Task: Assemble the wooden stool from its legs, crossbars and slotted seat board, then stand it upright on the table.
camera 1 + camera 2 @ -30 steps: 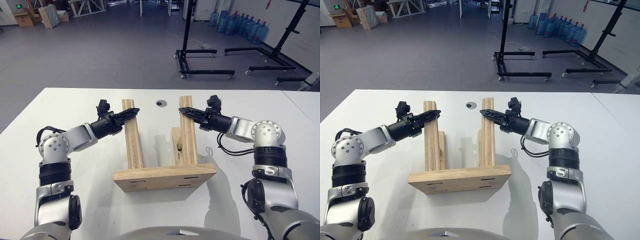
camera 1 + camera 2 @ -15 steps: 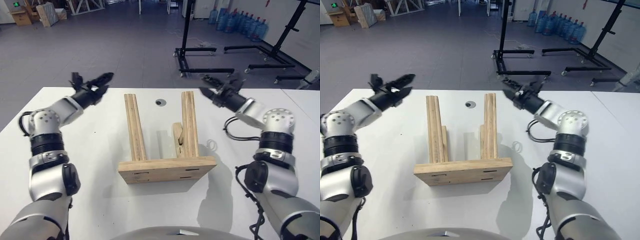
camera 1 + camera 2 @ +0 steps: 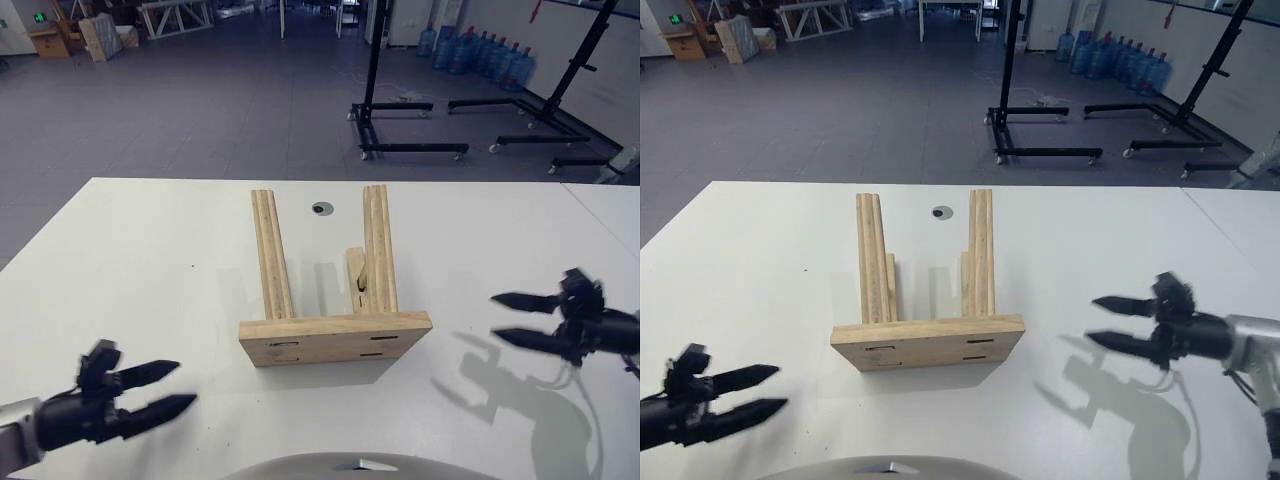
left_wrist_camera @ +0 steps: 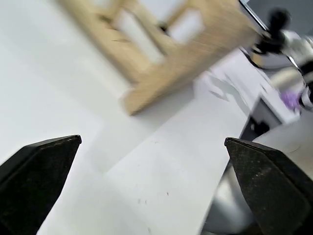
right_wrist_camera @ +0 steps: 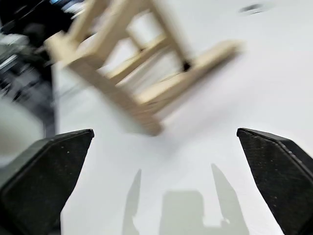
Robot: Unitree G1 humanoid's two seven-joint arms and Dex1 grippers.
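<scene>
The stool (image 3: pixel 335 338), judged stiff and fairly light, is best gripped by the ends of its seat board; left claw (image 3: pixel 186 384) and right claw (image 3: pixel 493 317) are seen spread, empty, flanking it.

The left gripper (image 3: pixel 186 384) is clear of the left leg (image 3: pixel 270 255) it touched a second ago and sits low at the near left, fingers parted. The right gripper (image 3: pixel 493 317) is likewise clear of the right leg (image 3: pixel 378 250), low at the near right, fingers parted.

Head stereo pair, looking down over table (image 3: pixel 120 250); wrist views low, facing stool (image 4: pixel 166 78)
</scene>
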